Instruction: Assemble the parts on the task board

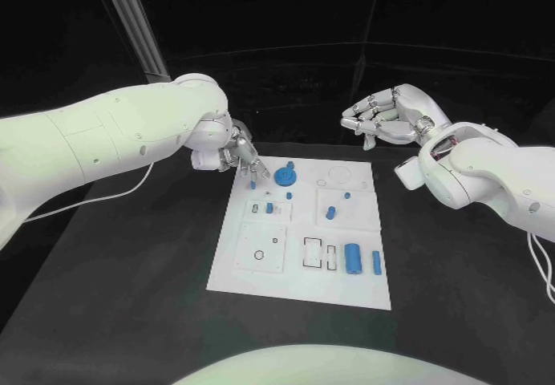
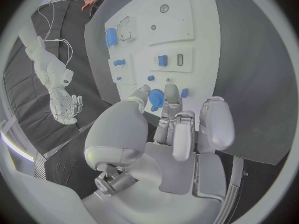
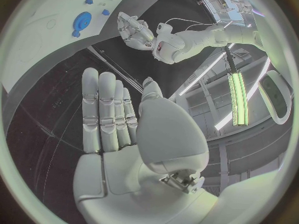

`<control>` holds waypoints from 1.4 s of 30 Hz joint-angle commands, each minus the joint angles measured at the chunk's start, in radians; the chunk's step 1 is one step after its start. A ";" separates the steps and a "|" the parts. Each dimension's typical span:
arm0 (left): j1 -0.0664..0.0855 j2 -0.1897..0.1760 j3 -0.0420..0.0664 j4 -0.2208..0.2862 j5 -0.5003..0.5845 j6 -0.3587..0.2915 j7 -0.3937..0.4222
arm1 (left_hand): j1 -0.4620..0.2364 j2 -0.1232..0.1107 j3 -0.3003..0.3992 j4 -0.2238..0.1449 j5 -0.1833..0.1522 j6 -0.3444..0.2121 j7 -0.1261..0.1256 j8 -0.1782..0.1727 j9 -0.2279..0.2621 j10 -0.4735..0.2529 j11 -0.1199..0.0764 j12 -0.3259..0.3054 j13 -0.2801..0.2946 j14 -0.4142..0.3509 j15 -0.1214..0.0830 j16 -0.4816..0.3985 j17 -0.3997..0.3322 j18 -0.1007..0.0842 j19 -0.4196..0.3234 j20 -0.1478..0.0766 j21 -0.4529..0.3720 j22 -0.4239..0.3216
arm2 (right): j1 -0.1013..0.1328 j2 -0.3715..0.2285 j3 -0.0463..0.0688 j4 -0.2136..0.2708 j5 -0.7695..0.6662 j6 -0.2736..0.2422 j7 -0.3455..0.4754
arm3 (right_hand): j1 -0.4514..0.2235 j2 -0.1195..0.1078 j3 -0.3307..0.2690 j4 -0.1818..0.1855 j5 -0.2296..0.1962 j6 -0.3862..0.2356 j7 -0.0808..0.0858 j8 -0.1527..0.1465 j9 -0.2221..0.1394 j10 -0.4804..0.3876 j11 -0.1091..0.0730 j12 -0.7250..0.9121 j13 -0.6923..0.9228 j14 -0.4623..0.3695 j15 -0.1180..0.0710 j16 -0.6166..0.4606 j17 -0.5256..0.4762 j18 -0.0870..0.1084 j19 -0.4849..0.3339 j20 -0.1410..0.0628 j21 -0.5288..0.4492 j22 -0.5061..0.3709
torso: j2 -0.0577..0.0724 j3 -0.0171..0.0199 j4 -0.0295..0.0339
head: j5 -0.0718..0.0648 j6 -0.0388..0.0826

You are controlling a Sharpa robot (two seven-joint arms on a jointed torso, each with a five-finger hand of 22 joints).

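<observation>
The white task board (image 1: 347,290) lies in the middle of the black table. A round blue gear-like part (image 1: 288,173) sits near its far edge, with small blue parts (image 1: 331,212) in the middle and a larger blue block (image 1: 351,257) near the front right. My left hand (image 1: 235,154) hovers over the board's far left corner, fingers apart and pointing down, holding nothing. The gear (image 2: 156,98) shows just past its fingertips (image 2: 172,92). My right hand (image 1: 387,117) is raised beyond the far right corner, fingers (image 3: 106,109) partly curled, empty.
Black table surface (image 1: 127,265) surrounds the board on all sides. A thin white cable (image 1: 115,191) hangs under my left arm. A grey post (image 1: 141,36) stands at the back left. Rectangular recesses (image 1: 313,251) mark the board's front half.
</observation>
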 commanded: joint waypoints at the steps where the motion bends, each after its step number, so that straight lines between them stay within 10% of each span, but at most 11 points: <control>1: 0.000 0.007 0.000 -0.012 -0.070 -0.052 0.078 | 0.016 0.006 0.003 0.002 0.004 -0.002 0.005 -0.004 -0.003 -0.012 0.002 -0.006 -0.007 0.106 0.007 0.003 0.263 0.011 -0.007 0.001 -0.005 -0.004 | 0.002 0.004 0.001 -0.002 -0.003 0.006 0.006 | 0.008 0.003 -0.006 0.001 -0.004 -0.007 0.003 -0.007 -0.002 -0.009 0.001 -0.006 -0.002 -0.006 0.000 -0.007 -0.001 0.005 0.006 0.002 -0.005 -0.001 | 0.001 -0.0013 -0.0020 | 0.007 0.008; 16: -0.047 0.042 -0.024 -0.102 -0.257 -0.140 0.146 | 0.030 0.009 -0.040 0.099 0.003 0.008 -0.019 0.169 0.092 -0.002 -0.017 0.034 -0.028 0.106 -0.010 0.003 0.263 0.004 0.017 -0.013 0.014 0.025 | 0.002 0.009 0.001 -0.006 -0.021 0.007 0.002 | 0.013 0.006 -0.007 0.000 -0.003 -0.012 0.004 -0.011 -0.003 -0.012 0.003 -0.009 -0.008 -0.001 0.001 -0.001 0.007 0.006 0.009 0.002 -0.009 -0.004 | 0.002 0.0000 -0.0035 | 0.017 0.023; 42: -0.084 0.089 -0.027 -0.176 -0.322 -0.076 0.154 | 0.030 -0.016 -0.099 0.157 -0.002 -0.026 -0.019 0.209 0.122 -0.007 -0.018 0.053 -0.035 0.106 -0.010 0.003 0.263 0.001 0.024 -0.015 0.023 0.039 | 0.001 0.018 0.001 -0.011 -0.024 0.012 0.002 | 0.015 0.008 -0.007 -0.001 -0.001 -0.014 0.005 -0.012 -0.003 -0.012 0.003 -0.011 -0.011 0.002 0.001 -0.001 0.009 0.006 0.011 0.002 -0.010 -0.005 | 0.001 0.0008 -0.0016 | 0.021 0.022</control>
